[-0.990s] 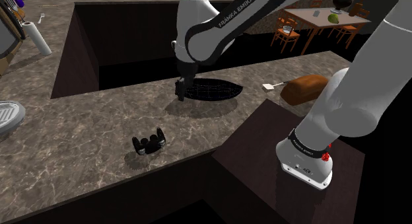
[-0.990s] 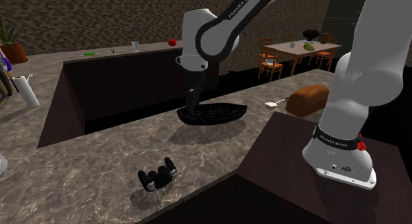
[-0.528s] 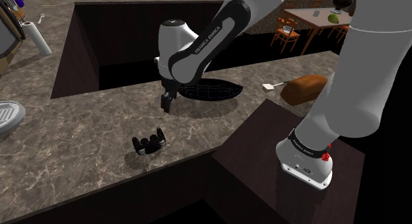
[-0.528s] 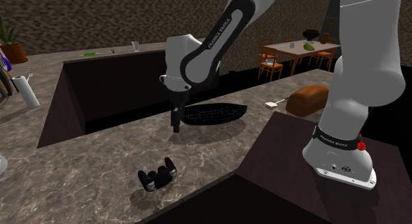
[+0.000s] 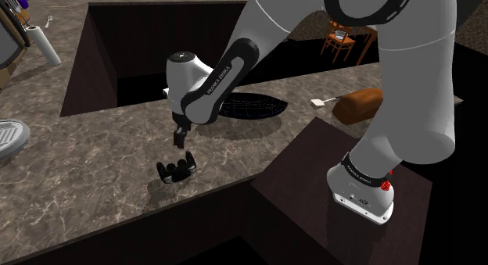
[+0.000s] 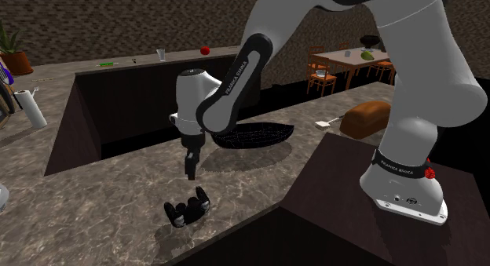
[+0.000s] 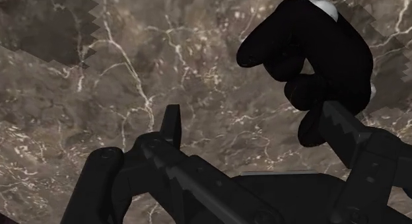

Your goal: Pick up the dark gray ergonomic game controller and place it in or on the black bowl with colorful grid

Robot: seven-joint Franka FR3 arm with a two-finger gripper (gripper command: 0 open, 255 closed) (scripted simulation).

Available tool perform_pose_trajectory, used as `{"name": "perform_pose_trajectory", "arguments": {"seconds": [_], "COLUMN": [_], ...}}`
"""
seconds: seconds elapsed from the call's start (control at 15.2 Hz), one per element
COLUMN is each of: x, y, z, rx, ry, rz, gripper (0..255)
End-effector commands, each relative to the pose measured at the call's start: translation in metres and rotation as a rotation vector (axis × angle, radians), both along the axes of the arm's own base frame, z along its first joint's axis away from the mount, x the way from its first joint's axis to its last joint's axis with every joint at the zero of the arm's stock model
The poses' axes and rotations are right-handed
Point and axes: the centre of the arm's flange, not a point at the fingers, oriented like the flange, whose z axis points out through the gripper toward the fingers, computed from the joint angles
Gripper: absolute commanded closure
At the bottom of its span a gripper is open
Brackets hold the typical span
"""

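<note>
We've swung our gripper (image 5: 180, 140) from the bowl (image 5: 252, 109) to just above the controller (image 5: 176, 169); jaws apart, empty; grasp and placing remain.

Black controller (image 5: 176, 169) on countertop (image 5: 94, 162), gridded bowl (image 5: 258, 109) apart

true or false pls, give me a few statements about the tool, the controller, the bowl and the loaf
1. The controller lies on the marbled counter. True.
2. The tool is shut on the controller. False: its fingers stand apart and it hangs just above the controller, holding nothing.
3. The brown loaf sits inside the bowl. False: it lies on the counter, apart from the bowl.
4. The bowl sits on the same counter as the controller. True.
</note>
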Motion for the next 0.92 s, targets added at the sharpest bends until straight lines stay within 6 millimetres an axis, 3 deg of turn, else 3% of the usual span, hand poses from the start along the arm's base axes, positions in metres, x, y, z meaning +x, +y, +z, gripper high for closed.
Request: {"name": "perform_pose_trajectory", "arguments": {"seconds": [0.0, 0.46, 0.86], "x": [0.009, 0.012, 0.012], "y": [0.01, 0.013, 0.013], "z": [-0.012, -0.052, -0.052], "rx": [-0.001, -0.001, -0.001], "ry": [-0.006, -0.006, -0.006], "rz": [0.016, 0.016, 0.016], "gripper": [0, 0, 0]}}
